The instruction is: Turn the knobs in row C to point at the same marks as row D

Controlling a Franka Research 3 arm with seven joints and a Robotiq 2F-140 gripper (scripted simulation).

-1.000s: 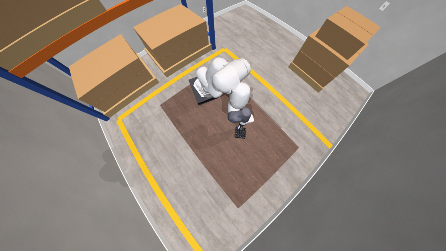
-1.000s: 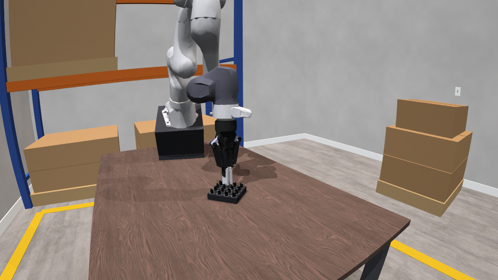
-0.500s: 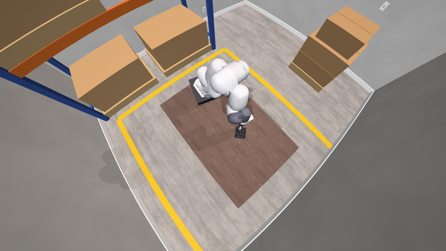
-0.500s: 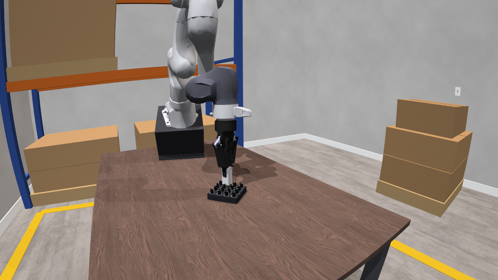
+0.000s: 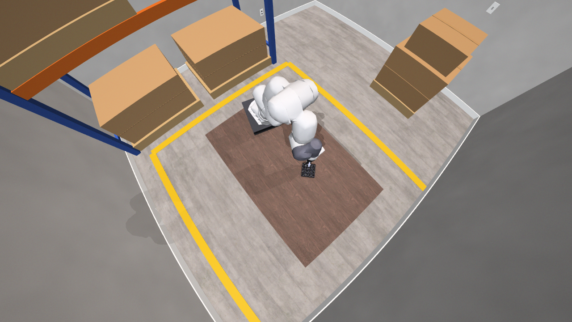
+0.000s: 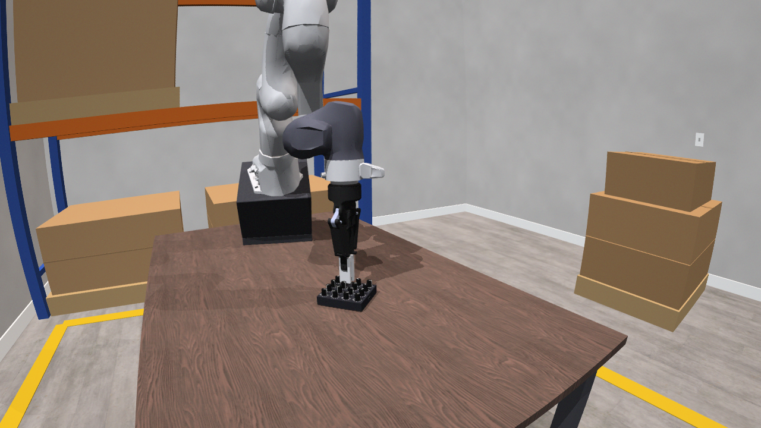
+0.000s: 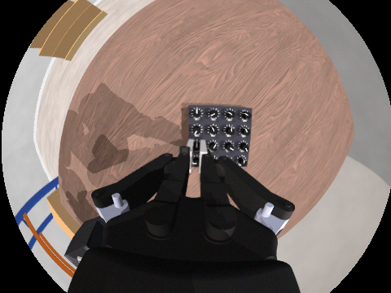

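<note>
The black knob box (image 5: 309,171) (image 6: 349,296) (image 7: 228,130) stands on its feet on the brown wooden table (image 5: 279,216) (image 6: 319,361) (image 7: 244,49), with a four-by-four grid of small black knobs with white lines. My gripper (image 5: 308,163) (image 6: 345,276) (image 7: 196,147) points straight down. Its fingers are shut on one knob at the box's edge column, on the left in the wrist view. That knob is hidden between the fingertips, and I cannot read its name or the row labels. The other knobs stand free.
The arm's black pedestal (image 6: 273,210) (image 5: 255,122) stands at the far end of the table. Stacked cardboard boxes (image 6: 649,234) stand on the floor to the right. A blue and orange rack (image 6: 31,213) with more boxes is behind on the left.
</note>
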